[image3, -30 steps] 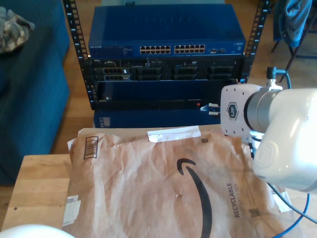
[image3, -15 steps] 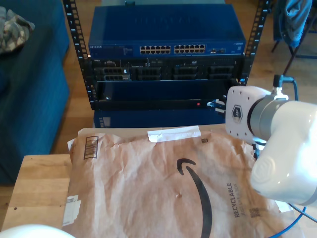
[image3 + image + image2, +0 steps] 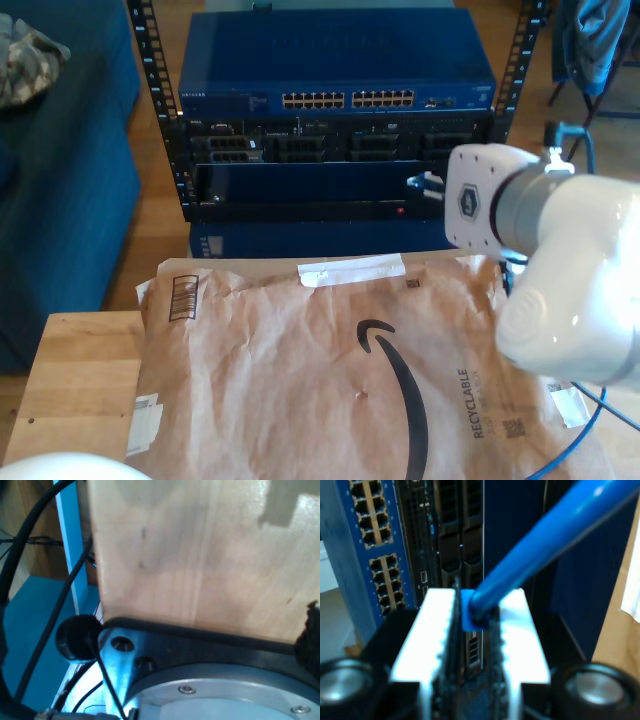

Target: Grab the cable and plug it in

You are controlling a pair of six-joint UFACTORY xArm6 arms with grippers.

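Cable [image 3: 555, 535], glossy bright-blue and round, runs between the two white ridged fingers [image 3: 427, 640] of my second gripper [image 3: 475, 630], which is clamped on its square blue end piece; the plug itself is hidden, so I cannot tell its tip. Beyond the jaws stands the network switch [image 3: 372, 545], a blue metal face with blocks of small square ports. In the exterior view the same arm [image 3: 560, 270], smooth white plastic with a grey joint, fills the right of the frame, its gripper tip [image 3: 425, 183] just in front of the black rack units [image 3: 330, 145] at right centre; a thin blue strand of the cable [image 3: 575, 440] shows in the lower right corner. One blue switch [image 3: 335, 65] with two blocks of ports tops the rack. One crumpled brown paper mailer [image 3: 330, 370] with black print covers the pale wooden table [image 3: 75, 385] in the lower half. The first wrist view shows a light wood board [image 3: 200, 555], a dark metal flange and black cables [image 3: 55, 605]; my first gripper's jaws cannot be judged from it.
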